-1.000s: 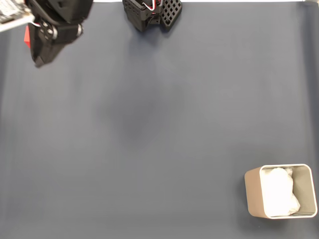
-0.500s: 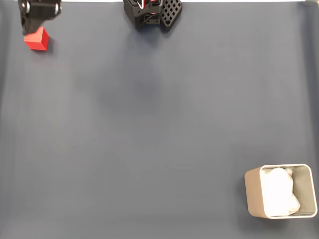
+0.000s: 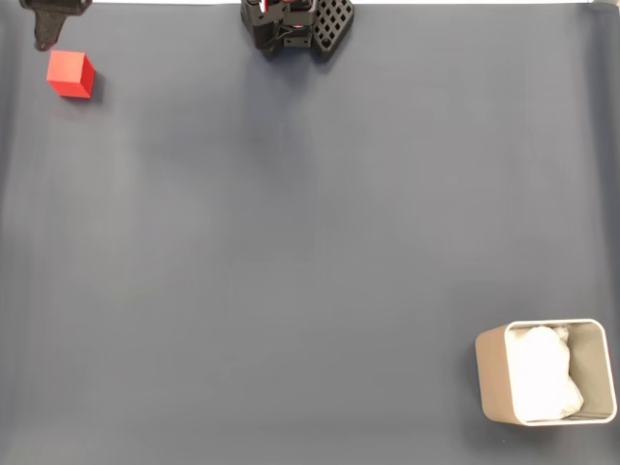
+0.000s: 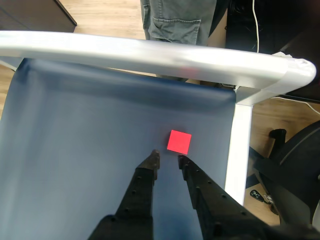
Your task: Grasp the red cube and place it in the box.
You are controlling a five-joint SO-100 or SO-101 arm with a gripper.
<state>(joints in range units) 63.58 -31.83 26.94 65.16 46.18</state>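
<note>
Red cube (image 4: 179, 141), smooth, square-faced

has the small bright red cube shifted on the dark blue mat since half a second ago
No. In the fixed view the small bright red cube sits at the same spot near the mat's top-left corner, equally far from the black arm base.

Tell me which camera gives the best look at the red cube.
The wrist view: the red cube sits near the middle of the picture, just ahead of the claw, untouched on the blue mat. The fixed view shows the cube smaller, far in the top left corner.
</note>
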